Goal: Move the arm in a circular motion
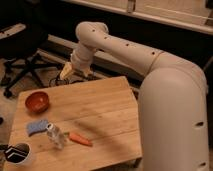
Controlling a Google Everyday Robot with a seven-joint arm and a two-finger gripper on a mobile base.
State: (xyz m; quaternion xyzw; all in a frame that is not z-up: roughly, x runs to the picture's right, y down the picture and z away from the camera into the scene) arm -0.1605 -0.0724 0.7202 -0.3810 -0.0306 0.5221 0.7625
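Note:
The arm (pixel 165 95) is a very large cream-white jointed arm of thick tubular segments with small dark holes. It rises at the right, bends at an elbow (pixel 92 32) at the top centre and reaches down to the left. Its tan-yellowish gripper (pixel 66 75) hangs at the far edge of the wooden table (pixel 100 107), well above the tabletop's back left part. It holds nothing that I can see.
On the table are a red bowl (pixel 37 101), a blue sponge (pixel 37 126), a clear plastic bottle (pixel 55 135) standing upright and a carrot (pixel 80 139). A black-and-white cup (pixel 17 153) sits at the front left corner. A black office chair (pixel 22 45) stands behind, left.

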